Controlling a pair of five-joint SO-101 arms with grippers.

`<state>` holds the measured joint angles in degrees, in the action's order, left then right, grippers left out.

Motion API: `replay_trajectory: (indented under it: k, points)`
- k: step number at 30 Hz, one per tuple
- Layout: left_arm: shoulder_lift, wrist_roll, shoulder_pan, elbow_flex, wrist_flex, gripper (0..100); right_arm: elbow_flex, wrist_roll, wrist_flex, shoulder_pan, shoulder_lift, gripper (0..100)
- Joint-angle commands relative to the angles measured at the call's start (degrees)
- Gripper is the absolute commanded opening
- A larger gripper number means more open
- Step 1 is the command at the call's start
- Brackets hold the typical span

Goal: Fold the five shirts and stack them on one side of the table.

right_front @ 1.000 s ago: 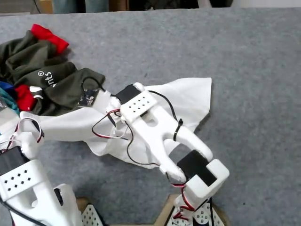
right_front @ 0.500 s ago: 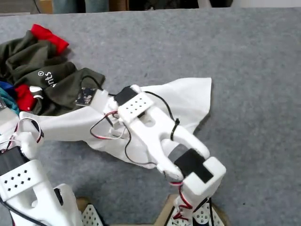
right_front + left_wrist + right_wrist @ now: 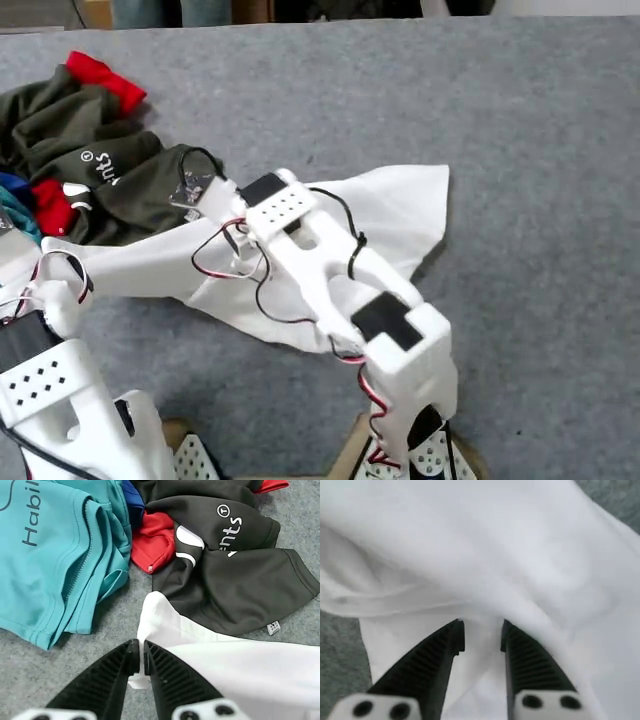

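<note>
Starting stage, by look of it: no shirt folded, none stacked, whole job left. White shirt (image 3: 400,215) lies rumpled in middle of table, stretched toward left edge. Left hand (image 3: 140,662) pinched shut on its corner. Right hand (image 3: 481,635) narrowly parted over white cloth, nothing clearly gripped. Dark shirt (image 3: 130,180), red shirt (image 3: 100,78), teal shirt (image 3: 50,555) heaped by left edge, all unfolded.

Grey felt-like cover (image 3: 540,150), lying flat over the whole work surface from the near edge to the far edge. Beyond its far edge, from left to right: a tan box (image 3: 97,12), blue-grey shapes (image 3: 160,10), a brown wooden piece (image 3: 252,10), a dark gap (image 3: 340,8) and a pale surface (image 3: 570,5), each only partly visible.
</note>
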<state>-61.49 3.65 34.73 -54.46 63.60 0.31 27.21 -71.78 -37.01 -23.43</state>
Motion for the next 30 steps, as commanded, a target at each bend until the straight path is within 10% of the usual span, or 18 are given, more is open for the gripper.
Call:
replay_trajectory:
  k: [1, 20, 30]
  points:
    - [-0.79, -0.53, 0.22, 0.22, -0.79, 3, -4.44, -2.99, 0.35, 0.79, -0.57, 3.3]
    - [-0.7, -0.53, -0.04, -0.66, -1.14, 3, -11.3, -6.42, -15.82, 3.78, 9.98, 1.8]
    - [-0.7, -0.53, -0.31, -2.77, -3.25, 3, 11.21, -6.77, 1.58, 1.76, 18.86, 8.5]
